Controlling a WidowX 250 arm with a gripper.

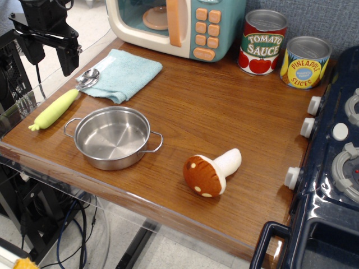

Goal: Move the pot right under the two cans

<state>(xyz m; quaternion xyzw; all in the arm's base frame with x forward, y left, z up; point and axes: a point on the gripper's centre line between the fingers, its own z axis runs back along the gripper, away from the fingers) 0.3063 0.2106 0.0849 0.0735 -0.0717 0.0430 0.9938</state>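
Observation:
The shiny steel pot (113, 138) with two wire loop handles sits empty near the front left of the wooden table. The two cans stand at the back right: the red-and-green Tomato Sauce can (262, 43) and, to its right, the yellow-and-blue Pineapple Slices can (304, 63). My black gripper (50, 56) hangs at the far left, above the table's left edge and well behind the pot. Its fingers are apart and hold nothing.
A toy microwave (176, 25) stands at the back. A light blue cloth (123, 74) with a spoon (88, 77) lies left of centre. The spoon's yellow-green handle lies by the left edge. A plush mushroom (211, 172) lies at front centre. A toy stove (331, 168) is at the right.

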